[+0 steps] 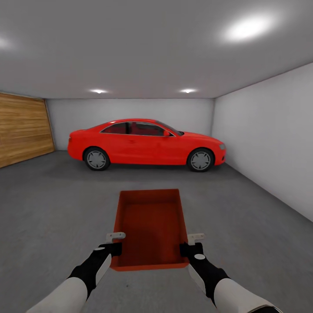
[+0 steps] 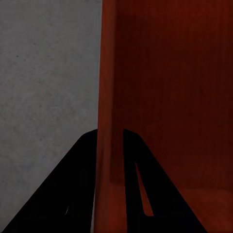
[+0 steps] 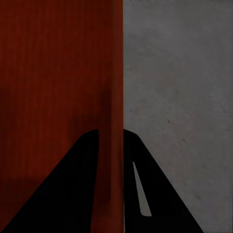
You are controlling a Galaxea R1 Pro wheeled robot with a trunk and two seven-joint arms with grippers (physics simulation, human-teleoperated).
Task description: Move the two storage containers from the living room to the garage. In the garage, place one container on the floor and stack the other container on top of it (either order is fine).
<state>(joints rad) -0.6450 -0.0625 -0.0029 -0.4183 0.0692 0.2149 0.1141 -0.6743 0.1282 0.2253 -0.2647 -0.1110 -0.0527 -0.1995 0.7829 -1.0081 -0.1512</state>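
1. Left gripper point(image 1: 114, 243): fingers straddle the left wall of the storage container point(image 1: 151, 228), one finger inside, one outside. Left wrist view confirms: wall point(image 2: 109, 145) runs between the two dark fingers point(image 2: 73, 189). Clamped narrow on the wall.
2. Right gripper point(image 1: 193, 244): same config on the right wall. Right wrist view shows the wall point(image 3: 114, 145) pinched between the fingers point(image 3: 68, 189). Narrow, holding.
3. Container: orange-red, open top, no contents, carried level between both grippers near its closest end, ahead of the trunk. Appears to be off the floor point(image 1: 56, 204); exact clearance can't be judged.
4. Location: garage. Grey concrete all around, red car point(image 1: 145, 145) well ahead, white wall point(image 1: 269, 134) to the right, wood-panel door point(image 1: 24, 130) far left. 2nd container not accounted for in these views.
5. Step in hand (judgement): set-down of this container on the concrete.
6. Procedure:
   a. Pick a spot w/ room on all sides, well apart from car and wall.
   b. Lower both arms at equal rate; keep the base flat, no tilt fwd.
   c. Release only when the base rests fully on the concrete.
   d. Open both grippers together, then lift straight up off the walls.
7. Risk: thin walls, grip near one end only, so the far end may sag or twist if arms desync.
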